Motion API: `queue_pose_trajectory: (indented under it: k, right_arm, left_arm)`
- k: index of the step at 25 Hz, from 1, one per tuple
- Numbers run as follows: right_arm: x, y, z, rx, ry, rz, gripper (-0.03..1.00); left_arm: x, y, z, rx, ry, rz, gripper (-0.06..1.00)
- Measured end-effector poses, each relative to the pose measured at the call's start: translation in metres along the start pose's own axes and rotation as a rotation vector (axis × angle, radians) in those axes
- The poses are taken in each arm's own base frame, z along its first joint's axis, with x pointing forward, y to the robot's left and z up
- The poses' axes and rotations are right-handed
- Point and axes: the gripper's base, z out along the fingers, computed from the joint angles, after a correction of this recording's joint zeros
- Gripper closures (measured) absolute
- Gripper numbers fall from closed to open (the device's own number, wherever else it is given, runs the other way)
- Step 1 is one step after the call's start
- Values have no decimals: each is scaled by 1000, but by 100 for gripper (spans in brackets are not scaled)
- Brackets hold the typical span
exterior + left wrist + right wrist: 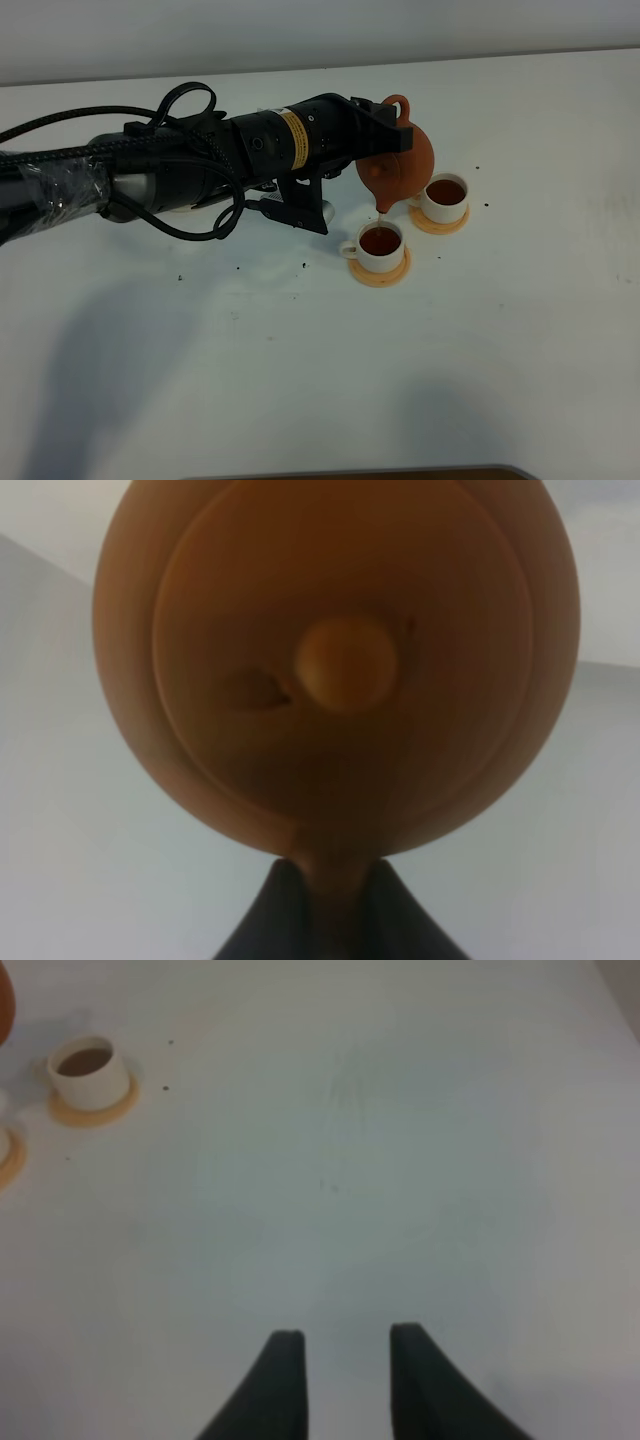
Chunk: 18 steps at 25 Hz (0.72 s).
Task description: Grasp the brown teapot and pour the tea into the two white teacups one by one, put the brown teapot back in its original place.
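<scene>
The brown teapot (pixel 402 165) hangs tilted in the air, spout down over the nearer white teacup (pixel 380 246). A thin stream runs from the spout into that cup. My left gripper (pixel 392 122) is shut on the teapot's loop handle. In the left wrist view the teapot (pixel 340 660) fills the frame lid-on, with its handle between my dark fingers (pixel 270 925). The farther teacup (pixel 446 197) also holds dark tea and shows again as the teacup (pixel 90 1070) in the right wrist view. My right gripper (pixel 345 1370) is open over bare table. The original place is hidden.
Each cup stands on an orange coaster (pixel 380 274), (pixel 440 224). The long black left arm (pixel 200 160) with looping cables stretches across the left half of the white table (pixel 480 360). Small dark specks dot the tabletop.
</scene>
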Motion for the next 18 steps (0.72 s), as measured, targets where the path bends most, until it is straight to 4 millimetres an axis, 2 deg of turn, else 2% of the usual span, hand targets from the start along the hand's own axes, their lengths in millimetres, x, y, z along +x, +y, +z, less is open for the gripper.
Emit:
queue_pose_trajectory:
  k: [10, 18]
  right_arm:
    - [0, 0, 0, 0, 0, 0, 73]
    - [0, 0, 0, 0, 0, 0, 73]
  left_arm:
    - [-1, 0, 1, 1, -3, -49, 80]
    - [-19, -11, 13, 32, -53, -184, 80]
